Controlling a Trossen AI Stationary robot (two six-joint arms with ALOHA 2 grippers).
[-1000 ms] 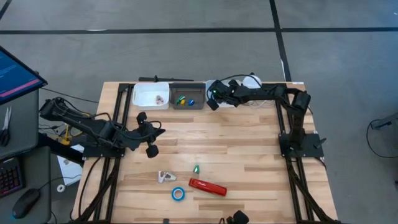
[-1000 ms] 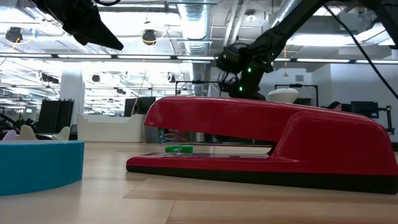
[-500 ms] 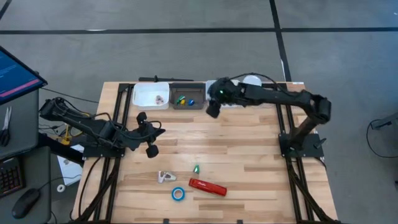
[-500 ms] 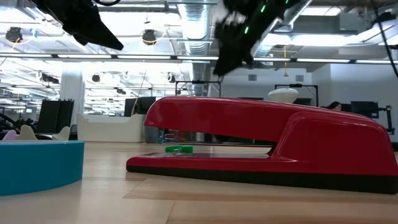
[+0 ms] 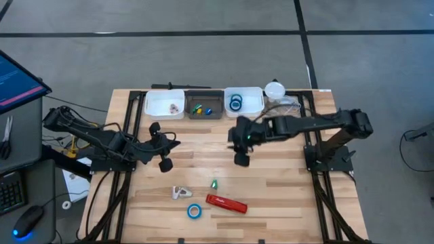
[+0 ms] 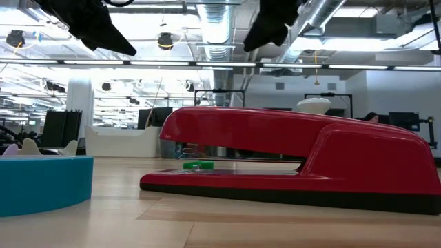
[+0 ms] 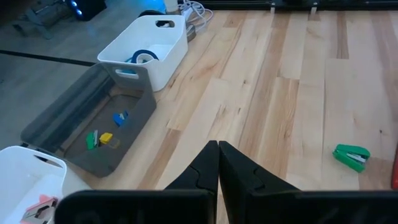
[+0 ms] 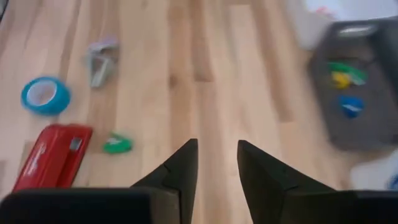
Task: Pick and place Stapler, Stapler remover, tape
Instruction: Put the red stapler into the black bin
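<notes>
Since a second ago: right gripper [image 5: 242,150] has left the far white bin [image 5: 257,107], where blue rolls now lie, and swung out over mid-table, toward the near items. Left gripper [image 5: 163,148] unchanged, parked at left of the table, fingers pressed together, nothing held.

Right gripper: fingers [image 8: 180,167] apart with a moderate gap, nothing between them; hangs above the boards, not touching anything.

Task items on the near part of the table: stapler [image 5: 226,203] lying flat, slightly skewed; one blue tape roll [image 5: 194,211] just left of it; pale staple remover [image 5: 180,192] farther left; small green bit [image 5: 214,184] just beyond the stapler.

Step in hand, as judged: reach for the next pickup. To do it well: open wider if going for the stapler, turn the wrist so the fingers straddle its narrow width, descend near its middle, keep clear of the green bit and the roll.
</notes>
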